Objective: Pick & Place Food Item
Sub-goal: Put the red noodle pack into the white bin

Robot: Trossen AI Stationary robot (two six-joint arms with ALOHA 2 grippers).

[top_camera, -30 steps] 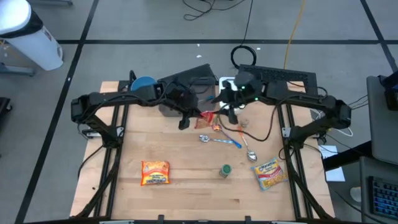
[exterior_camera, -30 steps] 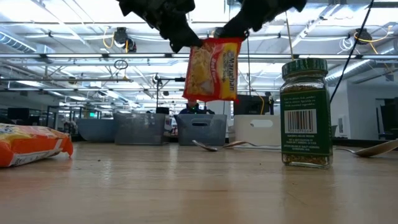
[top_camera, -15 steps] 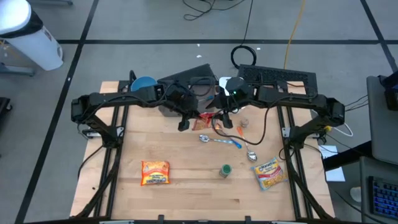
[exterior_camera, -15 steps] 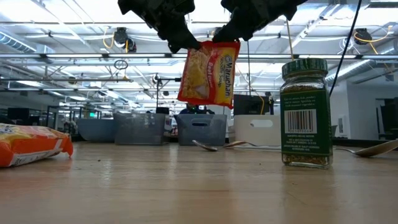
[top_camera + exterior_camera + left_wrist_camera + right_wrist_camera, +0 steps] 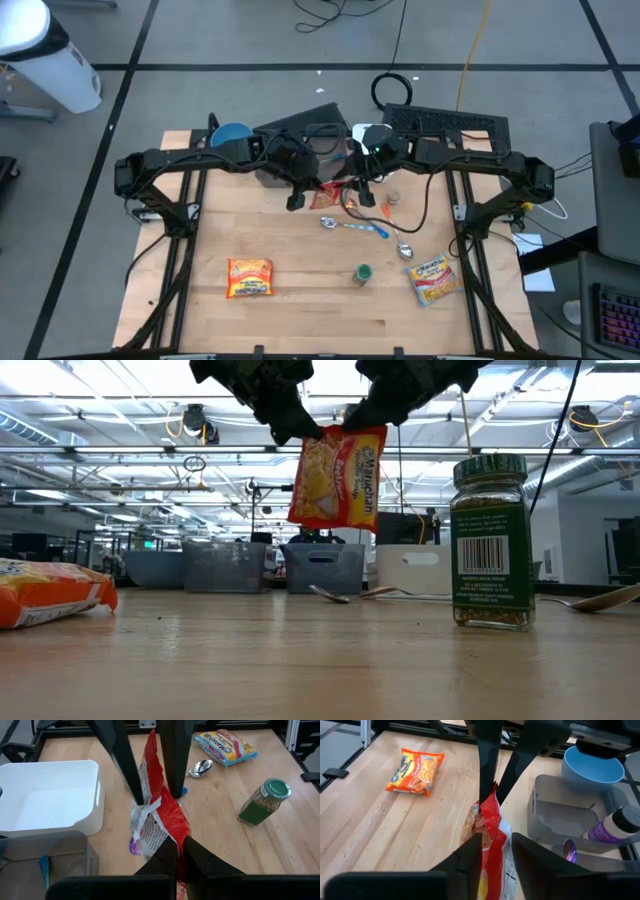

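Observation:
A red noodle packet (image 5: 335, 475) hangs in the air over the table's far middle, between my two grippers. My left gripper (image 5: 180, 855) is shut on one upper corner of it. My right gripper (image 5: 495, 851) faces it from the other side, its fingers closed in on the opposite upper corner. In the high view the packet (image 5: 335, 192) shows between the left gripper (image 5: 312, 188) and the right gripper (image 5: 358, 188). An orange noodle packet (image 5: 249, 277) and a yellow one (image 5: 432, 278) lie flat on the table's near part. My left gripper pinches the packet's upper corner (image 5: 175, 845) between its two fingers, slanting down from the table's left. The packet hangs below, clear of the table. My right gripper has the opposite upper corner (image 5: 492, 840) between its two fingers, slanting down from the table's right. The packet's body hangs slightly tilted.
A green spice jar (image 5: 362, 273) stands near the table's front middle. Two spoons (image 5: 352, 224) (image 5: 403, 248) lie under and right of the packet. A white bin (image 5: 50, 795), a grey bin (image 5: 570, 820) and a blue bowl (image 5: 231, 134) stand along the far edge.
My right gripper has moved down and toward the table's left, closer to the packet's upper corner. The hanging packet has tipped a little, its lower end swinging sideways, while my left gripper has kept its hold.

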